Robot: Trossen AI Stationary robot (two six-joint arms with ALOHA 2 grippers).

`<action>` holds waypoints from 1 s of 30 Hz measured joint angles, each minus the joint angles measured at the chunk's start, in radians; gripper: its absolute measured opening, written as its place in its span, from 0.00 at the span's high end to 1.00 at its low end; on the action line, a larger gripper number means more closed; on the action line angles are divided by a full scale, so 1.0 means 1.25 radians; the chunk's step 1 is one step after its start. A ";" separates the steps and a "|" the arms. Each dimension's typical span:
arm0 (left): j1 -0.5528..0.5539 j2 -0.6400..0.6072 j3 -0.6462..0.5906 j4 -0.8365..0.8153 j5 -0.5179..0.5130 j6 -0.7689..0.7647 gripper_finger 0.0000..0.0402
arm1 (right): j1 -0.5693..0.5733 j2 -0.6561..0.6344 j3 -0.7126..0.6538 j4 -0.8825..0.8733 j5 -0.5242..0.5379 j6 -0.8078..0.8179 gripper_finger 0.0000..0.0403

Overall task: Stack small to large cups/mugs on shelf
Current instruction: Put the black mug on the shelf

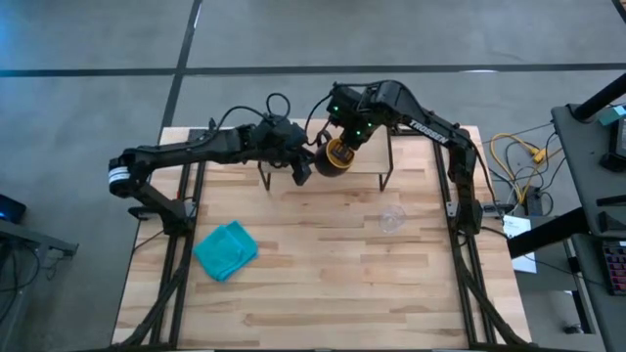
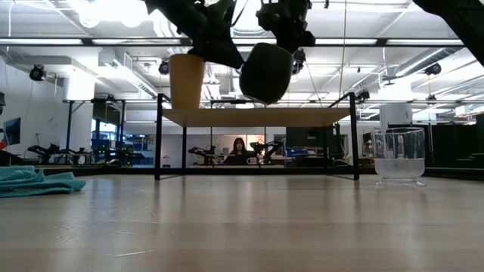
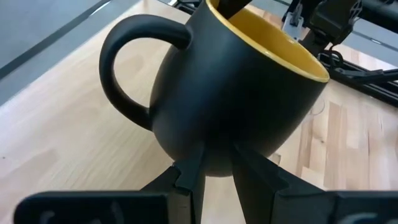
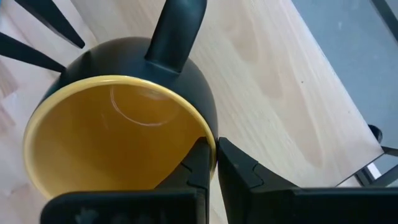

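Dark round-bellied mug with yellow inside (image 2: 266,72) hangs tilted above the low light-wood shelf (image 2: 257,116), right gripper (image 4: 211,163) jaws pinching its rim. Left gripper (image 3: 217,171) jaws spread beneath its belly; handleless yellow-orange cup (image 2: 186,81) stands just beside.

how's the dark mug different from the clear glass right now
The mug is dark outside, yellow inside, and has a handle; the glass is see-through with no handle. The mug is tilted and held up over the shelf, the right gripper pinching its rim, while the glass stands upright on the table, untouched. In the low view the mug looks broader and rounder, the glass straight-sided. Both are open-topped drinking vessels.
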 joint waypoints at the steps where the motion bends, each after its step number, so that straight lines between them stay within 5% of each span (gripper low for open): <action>1: 0.001 0.000 0.000 0.001 0.000 0.000 0.84 | -0.001 0.000 0.000 0.002 0.000 -0.003 0.97; 30: 0.035 -0.001 -0.004 0.005 -0.002 0.001 0.84 | -0.022 0.000 0.000 0.126 0.005 -0.113 0.97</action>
